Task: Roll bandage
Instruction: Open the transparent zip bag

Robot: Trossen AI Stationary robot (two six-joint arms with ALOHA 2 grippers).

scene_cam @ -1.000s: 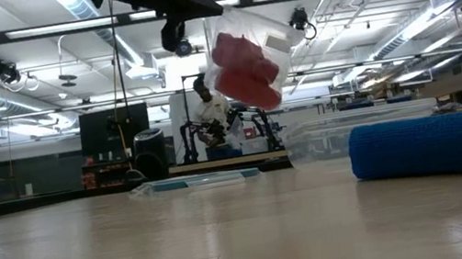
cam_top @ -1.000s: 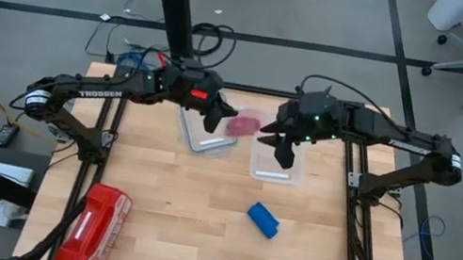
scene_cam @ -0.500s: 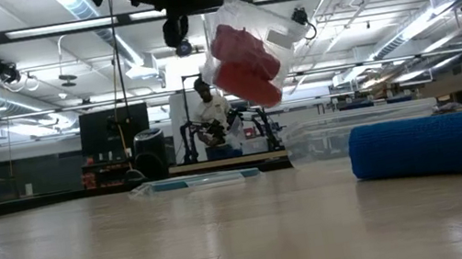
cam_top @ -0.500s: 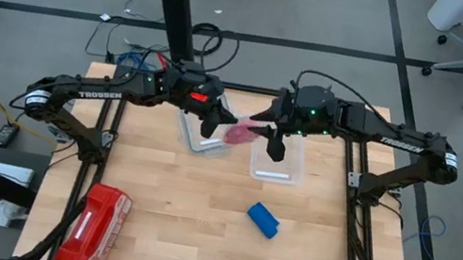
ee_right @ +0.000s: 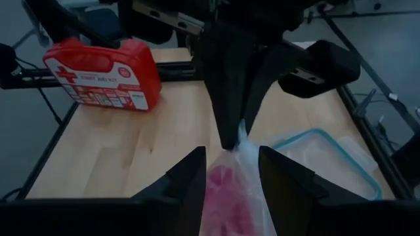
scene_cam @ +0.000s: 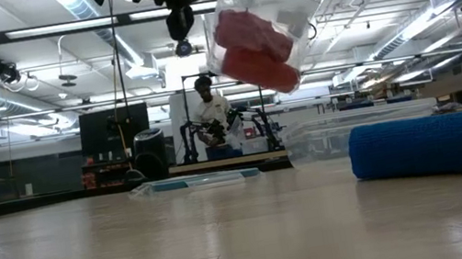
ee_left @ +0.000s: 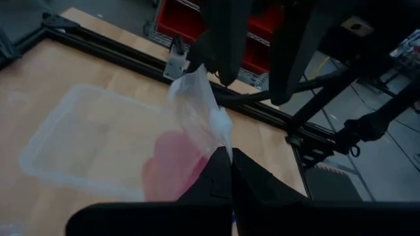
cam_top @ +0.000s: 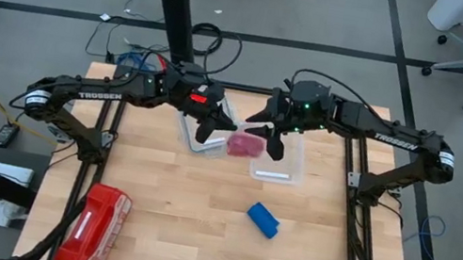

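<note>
Left gripper (ee_left: 223, 172): fingers pressed together, pinching the edge of a clear plastic bag (scene_cam: 257, 32) holding pink-red rolls (cam_top: 244, 145), lifted above the far middle of the table (cam_top: 170, 205); right gripper (ee_right: 231, 164): fingers spread, straddling the same bag's other upper edge, above the clear plastic container (cam_top: 278, 165), with the container lid (cam_top: 202, 136) to its left. Bandage (cam_top: 262, 220): blue, rolled into a stubby cylinder, lying alone on the near right of the table, well apart from both grippers; red first-aid kit (cam_top: 93, 225) at near left. Handling, judged: light, soft, compressible fabric, not fragile, liable to loosen; best taken across the cylinder's middle with a gentle squeeze.
</note>
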